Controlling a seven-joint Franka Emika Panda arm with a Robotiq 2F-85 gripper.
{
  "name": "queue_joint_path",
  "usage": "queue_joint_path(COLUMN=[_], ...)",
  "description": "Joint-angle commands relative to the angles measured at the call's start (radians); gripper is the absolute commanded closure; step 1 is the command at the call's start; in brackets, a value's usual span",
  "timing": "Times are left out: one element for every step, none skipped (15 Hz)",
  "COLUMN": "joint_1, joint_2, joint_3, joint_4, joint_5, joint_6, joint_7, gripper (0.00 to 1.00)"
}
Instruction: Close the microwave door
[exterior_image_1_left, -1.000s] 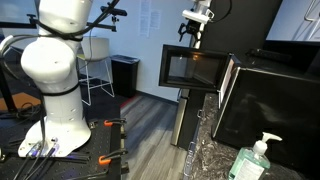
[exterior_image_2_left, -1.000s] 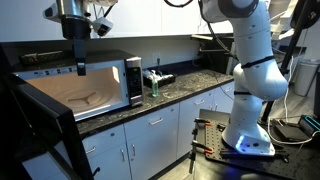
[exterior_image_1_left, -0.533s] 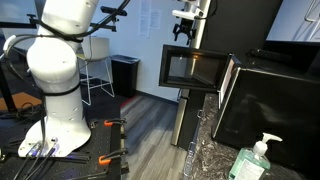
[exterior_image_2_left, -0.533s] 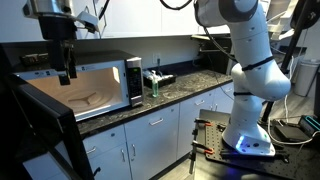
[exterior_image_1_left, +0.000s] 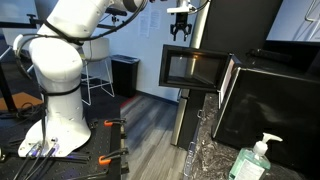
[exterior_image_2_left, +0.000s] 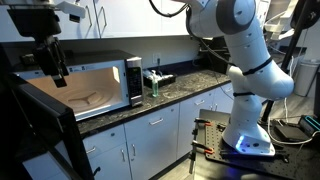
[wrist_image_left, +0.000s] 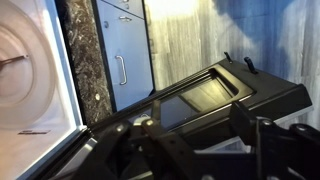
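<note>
Wrist view: my tool (wrist_image_left: 190, 140) blurred, cropped by bottom edge. Microwave (exterior_image_1_left: 275, 100) cut off at right edge in an exterior view.

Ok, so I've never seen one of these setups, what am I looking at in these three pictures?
The white jointed machine is a robot arm on a clamped black board. Two cameras watch from outside it; the third sits on its wrist, looking down past the gripper. The gripper, a two-fingered claw, is open and holds nothing. It hangs above the microwave door, which stands swung open. The microwave sits on a dark countertop, with a sanitizer bottle nearby.
</note>
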Motion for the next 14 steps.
queue_joint_path(joint_1=[0.059,0.066,0.066,0.049,0.037,0.025,0.009,-0.009,-0.029,-0.05,-0.07,-0.096,-0.124,-0.153], joint_2=[0.097,0.087,0.1,0.091,0.089,0.088,0.087,0.088,0.091,0.1,0.109,0.125,0.144,0.167], joint_3=[-0.018,-0.033,-0.038,-0.022,-0.02,-0.015,-0.01,-0.004,0.004,0.014,0.026,0.044,0.068,0.095], joint_4=[0.192,0.18,0.21,0.192,0.19,0.186,0.178,0.171,0.165,0.162,0.159,0.155,0.154,0.154], joint_5=[-0.139,-0.161,-0.183,-0.209,-0.219,-0.224,-0.224,-0.215,-0.2,-0.183,-0.161,-0.131,-0.093,-0.047], joint_6=[-0.065,-0.021,0.013,0.069,0.124,0.182,0.248,0.314,0.38,0.446,0.51,0.571,0.624,0.668], joint_7=[-0.173,-0.226,-0.275,-0.309,-0.344,-0.375,-0.408,-0.442,-0.479,-0.517,-0.556,-0.595,-0.638,-0.681], gripper=[0.56,0.65,0.72,0.81,0.89,0.95,1.0,1.0,1.0,1.0,1.0,1.0,1.0,1.0])
